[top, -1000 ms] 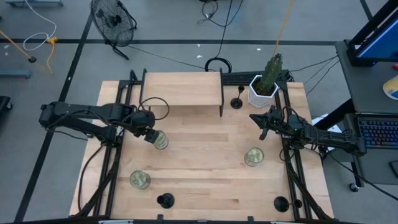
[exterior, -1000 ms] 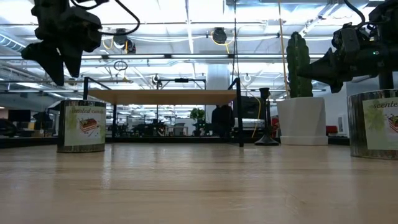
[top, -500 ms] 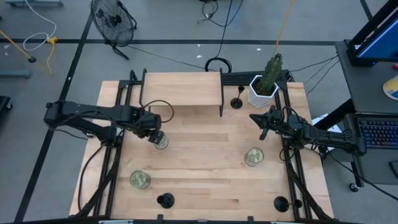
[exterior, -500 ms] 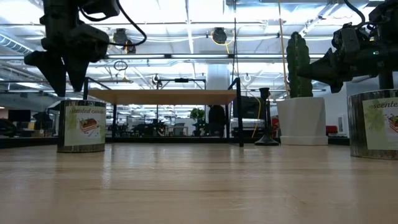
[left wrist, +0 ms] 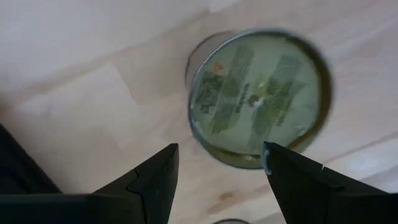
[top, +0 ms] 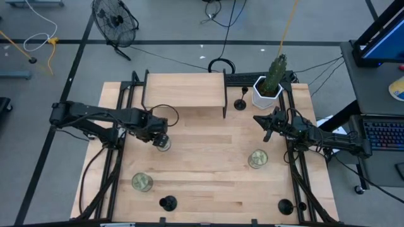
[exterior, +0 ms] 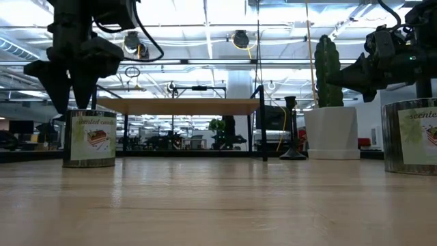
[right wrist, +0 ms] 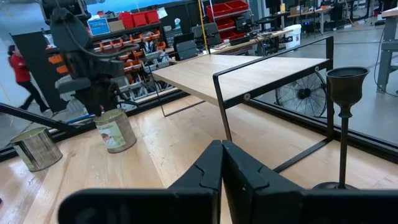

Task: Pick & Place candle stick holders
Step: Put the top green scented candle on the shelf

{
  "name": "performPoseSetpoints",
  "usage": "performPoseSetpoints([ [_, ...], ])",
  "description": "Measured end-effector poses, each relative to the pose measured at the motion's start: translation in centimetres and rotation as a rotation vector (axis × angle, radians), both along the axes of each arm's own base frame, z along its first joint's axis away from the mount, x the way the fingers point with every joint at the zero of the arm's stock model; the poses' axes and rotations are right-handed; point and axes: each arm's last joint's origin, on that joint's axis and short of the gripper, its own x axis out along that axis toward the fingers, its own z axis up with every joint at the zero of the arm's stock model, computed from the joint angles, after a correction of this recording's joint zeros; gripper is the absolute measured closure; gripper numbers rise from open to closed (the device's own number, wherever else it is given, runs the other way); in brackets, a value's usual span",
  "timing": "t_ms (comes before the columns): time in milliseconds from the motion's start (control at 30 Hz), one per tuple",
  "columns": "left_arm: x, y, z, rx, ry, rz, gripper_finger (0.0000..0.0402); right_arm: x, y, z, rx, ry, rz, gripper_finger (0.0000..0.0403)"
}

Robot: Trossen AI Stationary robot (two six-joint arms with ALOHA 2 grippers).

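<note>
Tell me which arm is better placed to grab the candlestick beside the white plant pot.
Right. The right end effector hovers just in front of the white plant pot, and its wrist view shows that candlestick close ahead. The left end effector is across the table, open above a candle tin.

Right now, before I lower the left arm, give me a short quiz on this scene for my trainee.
1. True or false: the left gripper hangs over a candle tin with its jaws open.
2. How many candlesticks stand on the table? A) two B) three C) four
3. Fill in: the candlestick at the far edge, ahead of the shut right gripper, stands beside the white ____.

Key: 1 true; 2 B; 3 plant pot.
</note>
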Motion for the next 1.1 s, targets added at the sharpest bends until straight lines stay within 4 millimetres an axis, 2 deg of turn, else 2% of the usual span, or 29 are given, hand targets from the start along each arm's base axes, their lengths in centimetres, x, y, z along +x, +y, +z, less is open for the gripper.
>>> performPoseSetpoints([
  [200, 0.1, -0.1, -0.6, -0.051, 0.067, 0.029, 0.0163, 0.0, 0.0, 0.0, 0.0, 0.0, 0.0, 0.0399],
  [667, 0.1, 0.0, -0.6, -0.014, 0.076, 0.21, 0.0163, 0.0, 0.0, 0.0, 0.0, 0.001, 0.001, 0.0399],
  [967, 0.8, 0.0, -1.3, -0.038, 0.09, 0.253, 0.0163, 0.0, 0.0, 0.0, 0.0, 0.001, 0.0, 0.0398],
  [1100, 1.0, -0.1, -1.9, -0.059, 0.12, 0.249, 0.0179, 0.0, 0.0, 0.0, 0.0, 0.001, 0.001, 0.0399],
])
